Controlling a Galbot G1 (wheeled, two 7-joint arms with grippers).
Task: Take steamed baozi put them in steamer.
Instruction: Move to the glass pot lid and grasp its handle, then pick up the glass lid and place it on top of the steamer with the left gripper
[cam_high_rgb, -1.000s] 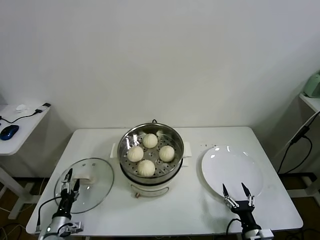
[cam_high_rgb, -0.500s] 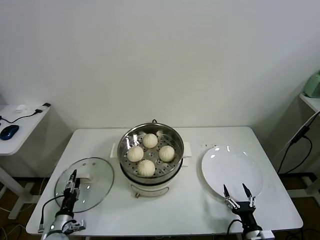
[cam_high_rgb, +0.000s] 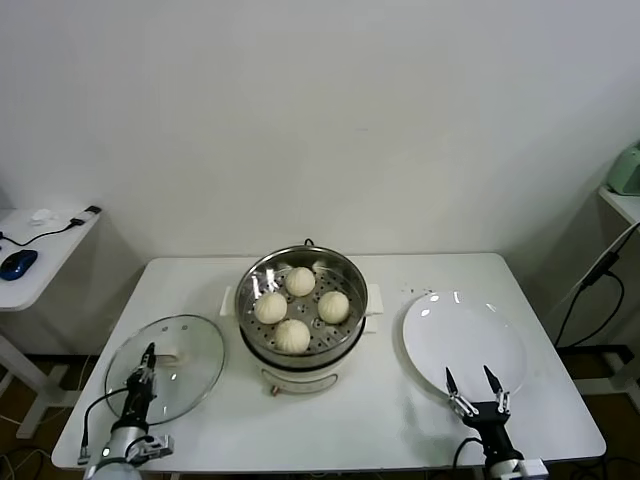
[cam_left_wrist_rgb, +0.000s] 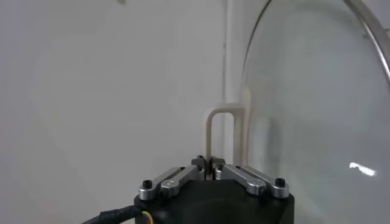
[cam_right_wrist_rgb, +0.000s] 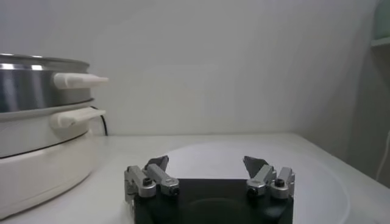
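Note:
Four cream-white steamed baozi (cam_high_rgb: 300, 281) (cam_high_rgb: 333, 306) (cam_high_rgb: 270, 307) (cam_high_rgb: 292, 336) lie in the shiny steel steamer (cam_high_rgb: 358, 285) on its white pot base at the table's middle. The steamer's side also shows in the right wrist view (cam_right_wrist_rgb: 30, 82). My left gripper (cam_high_rgb: 148, 356) is closing on the handle of the glass lid (cam_high_rgb: 190, 350); in the left wrist view (cam_left_wrist_rgb: 209, 162) its tips meet on the lid's white handle (cam_left_wrist_rgb: 222, 125). My right gripper (cam_high_rgb: 470, 379) (cam_right_wrist_rgb: 206, 163) is open and empty at the near edge of the white plate (cam_high_rgb: 465, 335).
The glass lid (cam_left_wrist_rgb: 317, 109) lies flat left of the steamer. The bare white plate (cam_right_wrist_rgb: 317, 176) lies right of it. A side table with a blue mouse (cam_high_rgb: 18, 263) stands at far left. Cables hang at far right.
My left gripper has moved slightly inward and down, to the lid's handle. The right gripper, the baozi and the steamer have not moved.

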